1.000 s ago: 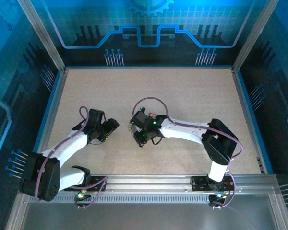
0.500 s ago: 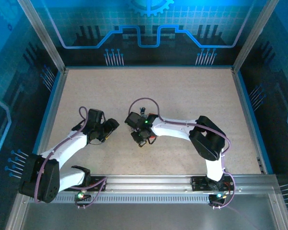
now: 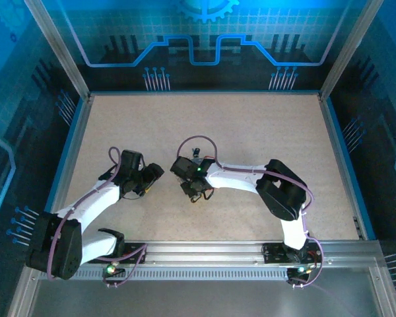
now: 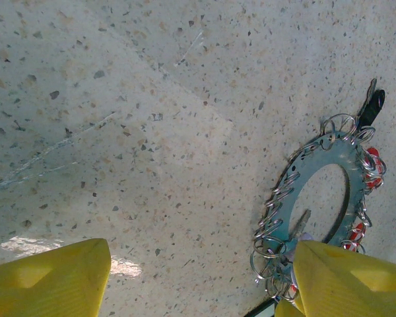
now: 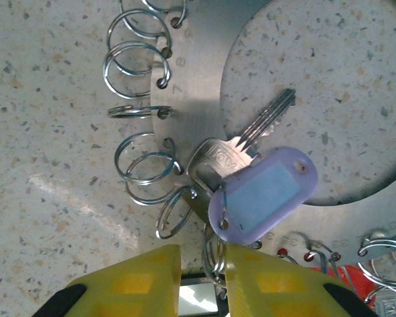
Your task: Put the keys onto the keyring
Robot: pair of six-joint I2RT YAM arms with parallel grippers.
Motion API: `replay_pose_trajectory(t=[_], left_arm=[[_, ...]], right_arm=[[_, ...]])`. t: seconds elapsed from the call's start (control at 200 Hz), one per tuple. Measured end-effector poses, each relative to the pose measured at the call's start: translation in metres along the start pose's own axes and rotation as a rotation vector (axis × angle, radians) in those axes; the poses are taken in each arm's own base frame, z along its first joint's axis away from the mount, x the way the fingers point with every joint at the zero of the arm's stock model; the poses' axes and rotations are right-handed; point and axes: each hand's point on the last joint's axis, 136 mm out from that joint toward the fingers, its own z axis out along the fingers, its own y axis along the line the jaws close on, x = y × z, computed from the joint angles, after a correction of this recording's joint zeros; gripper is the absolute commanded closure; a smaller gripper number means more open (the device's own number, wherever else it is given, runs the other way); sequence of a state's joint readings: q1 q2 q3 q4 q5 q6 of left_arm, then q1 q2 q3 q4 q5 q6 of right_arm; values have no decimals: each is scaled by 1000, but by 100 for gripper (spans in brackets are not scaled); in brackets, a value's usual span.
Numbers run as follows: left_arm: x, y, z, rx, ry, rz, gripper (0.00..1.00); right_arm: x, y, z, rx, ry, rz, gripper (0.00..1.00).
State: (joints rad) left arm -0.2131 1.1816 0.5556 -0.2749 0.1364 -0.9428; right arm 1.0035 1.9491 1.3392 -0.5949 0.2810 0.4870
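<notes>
Steel ring plate (image 4: 302, 173) with the keys (image 5: 241, 142) lies flat on the speckled table (image 4: 119, 132), roughly mid-table and a bit toward the near edge. Loads of little split rings (image 5: 135, 63) hang from holes round its rim. One silver key carries a lilac tag (image 5: 264, 191) and lies across the plate with its blade over the open middle. A couple of red tags (image 4: 373, 158) and a black-headed key (image 4: 371, 105) sit along the plate's right side in the left wrist view. So the right fingers (image 5: 138, 271) are still a little open with no split ring caught between them yet, just below the lilac tag. And the left fingers (image 4: 46, 277) are spread wide, holding nothing, one over the plate's rim and the other well apart from it.
</notes>
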Motion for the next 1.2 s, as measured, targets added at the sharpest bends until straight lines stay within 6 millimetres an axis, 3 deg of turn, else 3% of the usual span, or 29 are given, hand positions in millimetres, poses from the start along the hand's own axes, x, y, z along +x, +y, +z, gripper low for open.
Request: replay_pose_trajectory(t=[0.26,0.775,1.196], left_arm=[[1,0,0,0,4,0,25],[2,-1,0,5,13,0,26],[2,-4,-4,22,6,7,26]], right_arm=[[1,-1,2,19,-2,6,77],[-5,-4,8,44,-27,11,88],[-11,-6,11,63,-56,15,80]])
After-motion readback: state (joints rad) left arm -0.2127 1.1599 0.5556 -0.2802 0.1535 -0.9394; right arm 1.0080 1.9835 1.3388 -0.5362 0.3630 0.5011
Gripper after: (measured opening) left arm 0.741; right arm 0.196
